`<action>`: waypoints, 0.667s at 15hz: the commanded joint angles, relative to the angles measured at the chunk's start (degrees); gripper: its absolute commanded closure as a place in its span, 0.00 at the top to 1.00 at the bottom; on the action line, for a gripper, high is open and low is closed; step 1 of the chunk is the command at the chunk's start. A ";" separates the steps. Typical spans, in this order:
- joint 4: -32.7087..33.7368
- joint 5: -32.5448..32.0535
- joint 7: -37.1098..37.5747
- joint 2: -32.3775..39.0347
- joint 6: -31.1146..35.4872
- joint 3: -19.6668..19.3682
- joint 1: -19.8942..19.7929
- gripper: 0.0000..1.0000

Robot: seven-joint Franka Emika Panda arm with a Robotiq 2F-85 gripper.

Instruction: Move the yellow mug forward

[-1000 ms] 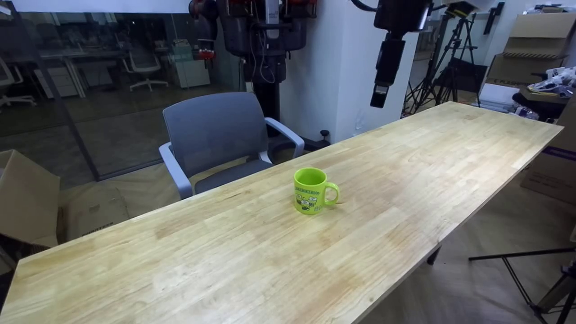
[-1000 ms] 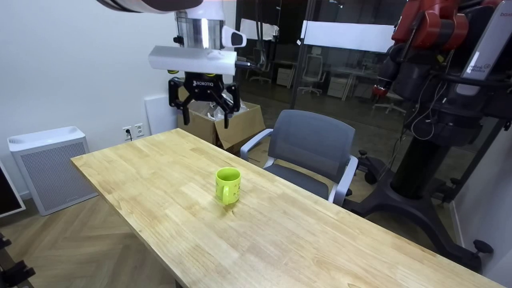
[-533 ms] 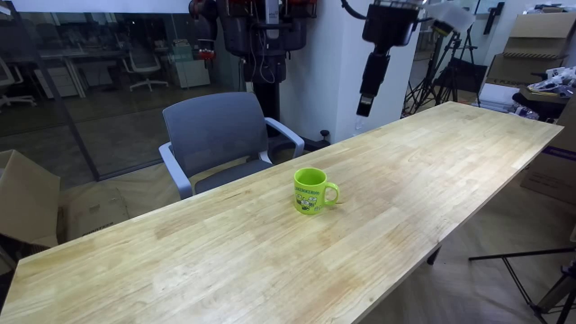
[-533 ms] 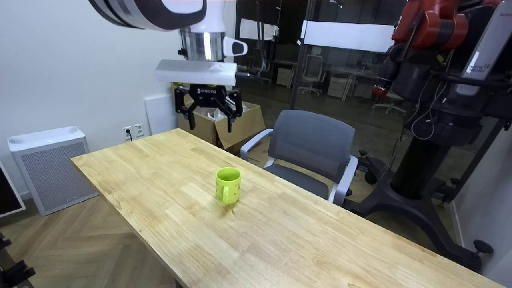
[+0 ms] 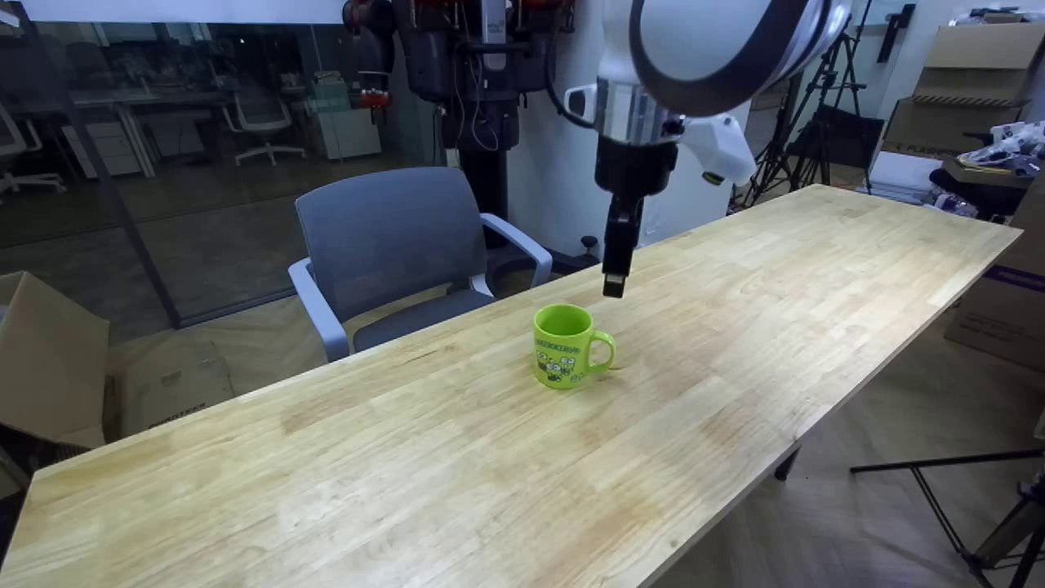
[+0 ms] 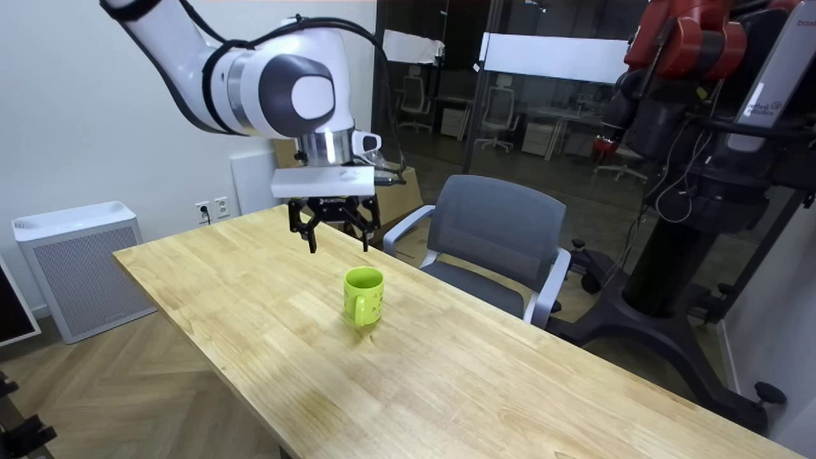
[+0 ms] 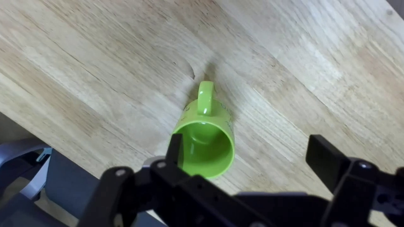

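In an exterior view, the yellow mug point(image 5: 560, 351) stands upright on the counter point(image 5: 326, 482), nearer the edge beside the chair point(image 5: 396, 237), wood stretching both ways; the claw point(image 5: 614, 286) appears edge-on. In an exterior view, its fingers point(image 6: 312, 240) hang spread, above the counter and apart from the mug. The wrist view looks deepest into it, one finger hiding part of its rim.
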 commanded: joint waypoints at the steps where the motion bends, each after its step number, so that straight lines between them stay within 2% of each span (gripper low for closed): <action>1: 0.94 -1.59 0.93 1.19 -0.24 1.71 -1.64 1.00; 3: 1.88 -1.73 0.97 2.07 -0.40 1.71 -1.67 1.00; 10: 11.13 -2.41 -2.43 12.47 3.99 3.57 -4.14 1.00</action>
